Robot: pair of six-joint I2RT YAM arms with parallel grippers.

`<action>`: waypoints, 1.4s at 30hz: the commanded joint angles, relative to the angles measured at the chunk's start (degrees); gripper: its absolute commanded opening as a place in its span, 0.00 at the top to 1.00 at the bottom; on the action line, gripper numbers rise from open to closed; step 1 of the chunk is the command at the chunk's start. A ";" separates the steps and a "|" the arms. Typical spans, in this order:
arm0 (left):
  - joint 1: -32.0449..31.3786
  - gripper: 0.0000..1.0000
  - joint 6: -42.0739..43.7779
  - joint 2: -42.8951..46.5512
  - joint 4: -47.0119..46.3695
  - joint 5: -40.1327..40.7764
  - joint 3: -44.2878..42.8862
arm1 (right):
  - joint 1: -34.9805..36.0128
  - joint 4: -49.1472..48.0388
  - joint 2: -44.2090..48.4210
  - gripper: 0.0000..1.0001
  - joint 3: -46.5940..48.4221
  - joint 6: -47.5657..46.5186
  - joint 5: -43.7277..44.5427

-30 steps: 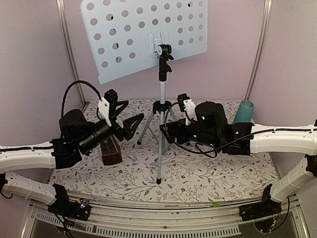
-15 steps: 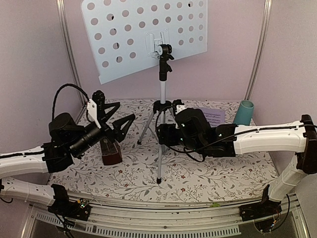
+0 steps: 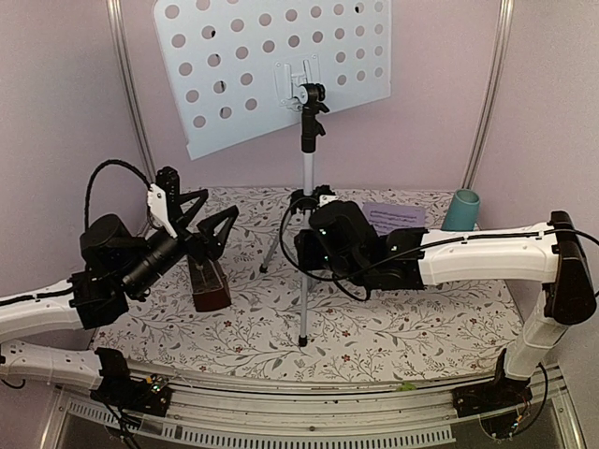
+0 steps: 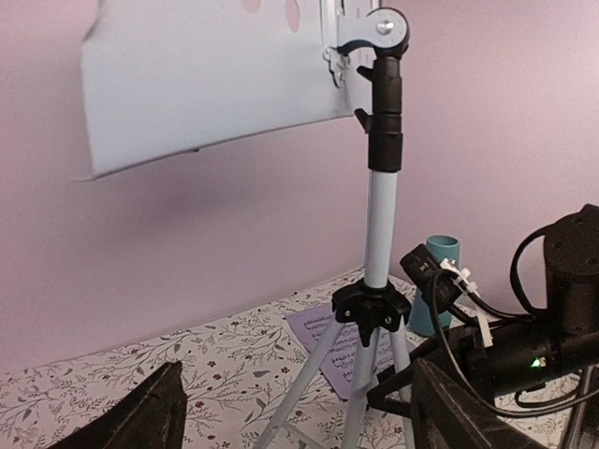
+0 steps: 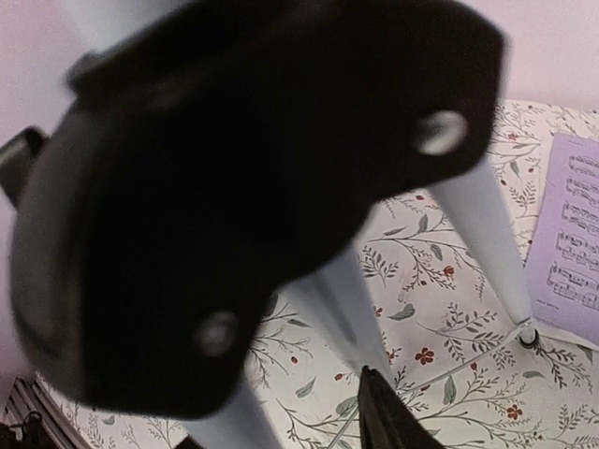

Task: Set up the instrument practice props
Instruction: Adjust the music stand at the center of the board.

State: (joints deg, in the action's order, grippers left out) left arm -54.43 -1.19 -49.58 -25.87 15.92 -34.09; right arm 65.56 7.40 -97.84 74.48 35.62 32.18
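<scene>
The music stand's pale-blue perforated plate sits atop a silver pole with tripod legs. My right gripper is at the front leg just below the black hub. One finger lies against that leg; the other is hidden, so the grip is unclear. My left gripper stands open in the air left of the stand, above the dark-red-brown metronome. Nothing is between its fingers. A lilac sheet-music page lies flat behind the right arm.
A teal cup stands at the back right corner. The floral tablecloth ends at a metal rail along the near edge. Pink walls close in the back and both sides.
The right arm has reached left to the stand's tripod, uncovering the sheet music, and its jaws have narrowed. The left arm has drawn back to the left, still open.
</scene>
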 commanded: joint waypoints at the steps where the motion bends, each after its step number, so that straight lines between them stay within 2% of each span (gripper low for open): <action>1: 1.90 0.17 -1.54 1.94 1.69 4.39 1.13 | -0.73 1.39 -0.26 0.73 0.91 -0.55 0.62; 3: 2.89 0.17 -1.96 2.64 1.85 4.87 1.70 | -1.11 1.35 -0.20 0.91 0.72 -1.33 -0.62; 4: 3.66 0.17 -2.28 2.98 1.99 4.84 2.13 | -1.24 0.95 -0.16 0.98 0.57 -1.89 -1.60; 5: 4.49 0.17 -2.83 3.48 2.05 4.57 2.49 | -1.35 0.38 -0.16 1.00 0.37 -2.73 -2.48; 11: 12.45 0.18 -5.60 4.62 0.33 -1.00 5.47 | -2.86 -7.80 2.36 1.00 -4.17 -11.29 -9.71; 16: 21.67 0.19 -6.59 -0.26 -6.23 -16.56 5.29 | -5.30 -14.79 4.67 1.00 -9.03 -20.65 -18.83; 25: 32.09 0.23 -5.08 -17.62 -15.12 -50.17 -6.46 | -9.99 -20.04 6.36 1.00 -12.08 -34.35 -38.48; 32: 33.30 0.27 -8.17 -31.42 -23.62 -67.79 -14.82 | -16.10 -22.14 7.65 1.00 -14.56 -39.70 -50.51; 40: 29.36 0.30 -4.19 -40.25 -18.20 -71.59 -23.79 | -19.35 -22.12 6.09 1.00 -14.52 -43.04 -59.51; 42: 28.85 0.32 -2.06 -41.71 -13.78 -72.88 -26.28 | -20.02 -22.14 5.54 1.00 -14.25 -43.55 -61.04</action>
State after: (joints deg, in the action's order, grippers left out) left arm -23.70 -7.09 -89.10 -44.56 -52.27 -55.75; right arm 47.40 -12.78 -91.64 60.66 2.11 -24.36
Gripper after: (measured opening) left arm 0.693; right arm 0.114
